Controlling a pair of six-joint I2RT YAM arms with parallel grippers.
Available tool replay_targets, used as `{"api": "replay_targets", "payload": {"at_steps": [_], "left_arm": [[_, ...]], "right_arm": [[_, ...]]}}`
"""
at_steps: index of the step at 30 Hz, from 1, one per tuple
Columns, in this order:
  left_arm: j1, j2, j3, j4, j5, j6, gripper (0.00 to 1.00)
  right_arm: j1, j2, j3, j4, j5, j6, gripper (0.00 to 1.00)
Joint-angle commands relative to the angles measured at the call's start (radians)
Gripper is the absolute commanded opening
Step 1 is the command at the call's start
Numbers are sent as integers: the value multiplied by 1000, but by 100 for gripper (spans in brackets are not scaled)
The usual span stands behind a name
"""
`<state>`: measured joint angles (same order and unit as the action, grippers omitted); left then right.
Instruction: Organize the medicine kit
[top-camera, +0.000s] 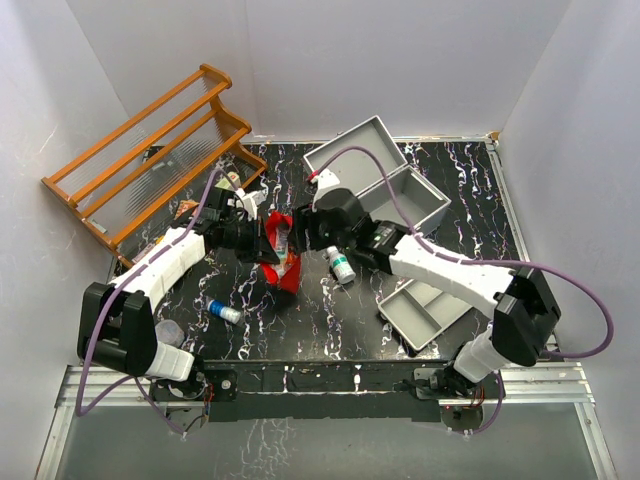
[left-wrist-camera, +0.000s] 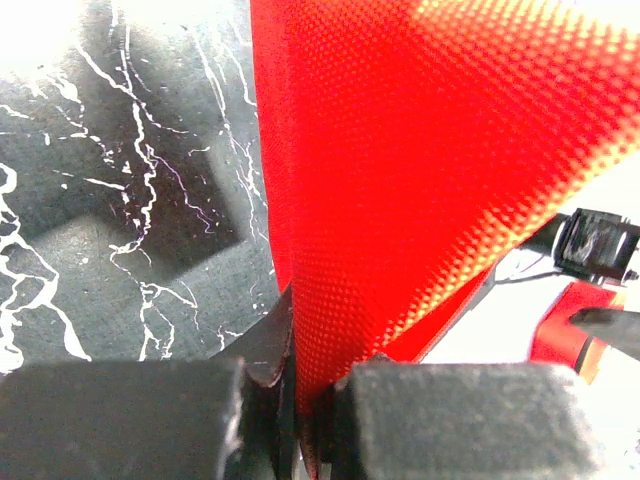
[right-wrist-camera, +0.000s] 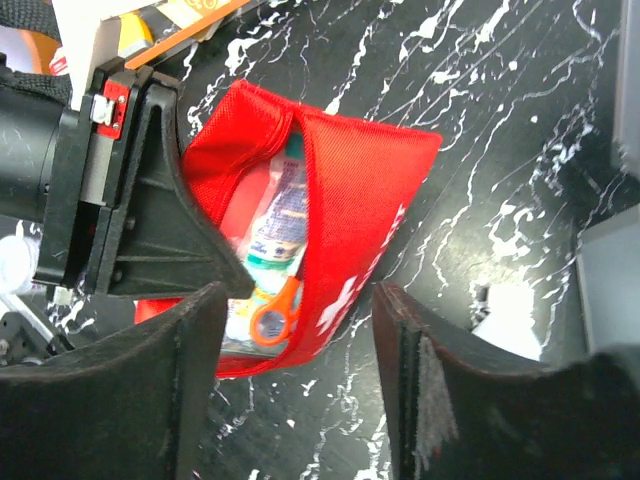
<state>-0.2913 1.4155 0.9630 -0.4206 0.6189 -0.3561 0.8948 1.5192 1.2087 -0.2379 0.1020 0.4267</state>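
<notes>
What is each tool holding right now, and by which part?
Left tool pinches the red fabric pouch by the edge of its open mouth; right tool is open, holding nothing.

Lab test cell, white enclosure walls (top-camera: 140, 40), marbled table (top-camera: 330, 330)

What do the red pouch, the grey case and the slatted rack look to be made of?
Red pouch: woven synthetic fabric, matte; a fine weave grain shows in the left wrist view. Grey case: smooth, matte light grey, thin flat walls; painted metal or plastic, cannot tell. Slatted rack: wood, orange-brown, slightly glossy varnish by its look.
</notes>
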Motion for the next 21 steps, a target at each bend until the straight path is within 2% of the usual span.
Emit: {"api": "replay_targets", "payload": {"at_steps": [1, 4, 8, 15, 21], "left_arm": [[-10, -3, 59, -102, 104, 169, 0], [-15, -8, 68, -114, 140, 213, 0], [-28, -19, 79, -108, 200, 262, 0], [-41, -56, 79, -120, 303, 354, 0], [-51, -141, 39, -73, 377, 382, 0]], "right_arm": [[-75, -42, 65, 13, -247, -192, 62], [-115, -32, 80, 9, -350, -271, 69], [-160, -3, 129, -8, -508, -393, 72], [-252, 43, 213, -27, -726, -498, 73], [-267, 67, 246, -99, -915, -582, 73]]}}
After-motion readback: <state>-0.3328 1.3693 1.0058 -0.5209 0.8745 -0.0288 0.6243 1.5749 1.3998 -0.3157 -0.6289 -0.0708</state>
